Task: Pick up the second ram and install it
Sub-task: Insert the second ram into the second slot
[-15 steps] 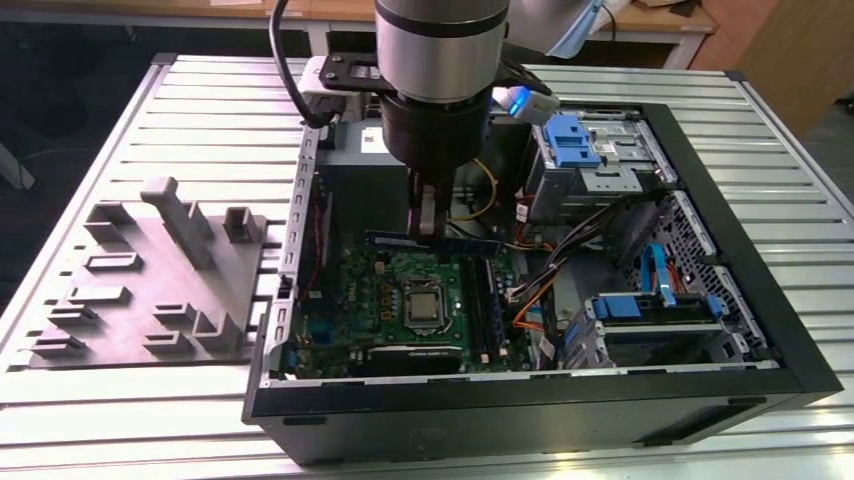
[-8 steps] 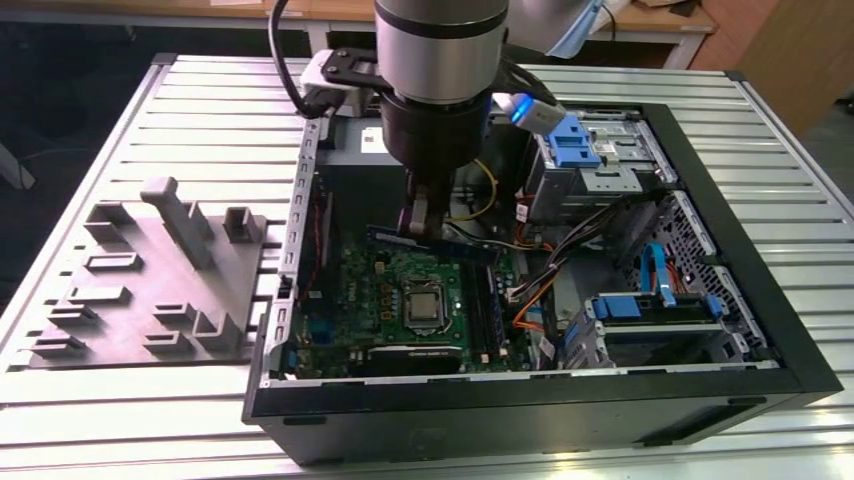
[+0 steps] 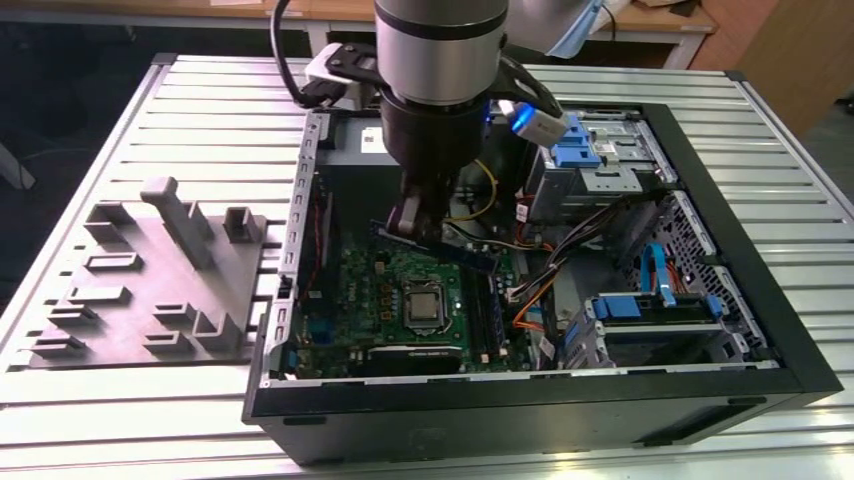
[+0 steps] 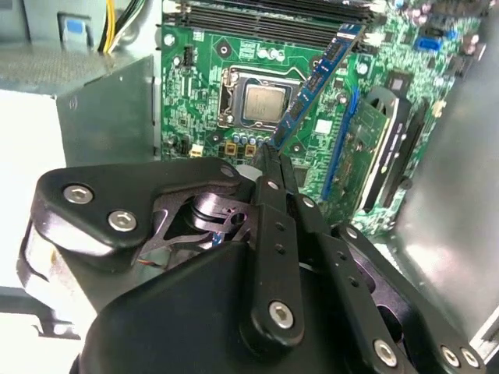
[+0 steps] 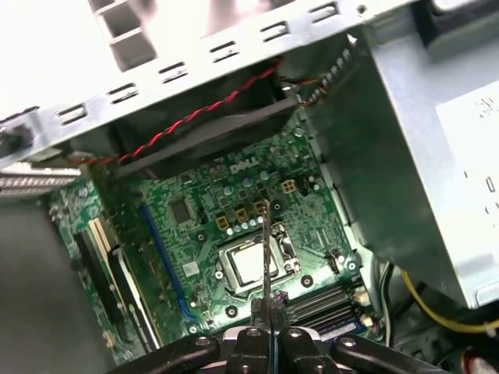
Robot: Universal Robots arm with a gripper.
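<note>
The second ram [image 3: 447, 247] was in the air inside the open case [image 3: 534, 385], a dark blue-green stick held above the motherboard [image 3: 380, 285] and not in any slot. In the second wrist view the second ram [image 4: 316, 82] ran out slantwise from my fingertips across the board; in the first wrist view it [image 5: 266, 249] showed edge-on as 1 thin line over the processor socket [image 5: 248, 265]. My claw [image 3: 411, 228] was clenched on the stick near 1 end, and in both wrist views the jaws [image 4: 273, 152] [image 5: 269, 308] stood closed flat against its faces. So the pick-up looked done, and I judged myself in the carry-and-align part of the install. The memory slots [image 4: 273, 15] lay just beside the socket [image 4: 261, 101], apart from the stick, and I could not tell which of them were free. To my eye, seating would call for the stick's long edge squared up parallel with a slot and level, not slanted, before any press. Out on the exterior view's left, the grey fixture tray [image 3: 147, 280] sat on the slatted table [image 3: 134, 110], right beside the case.
</note>
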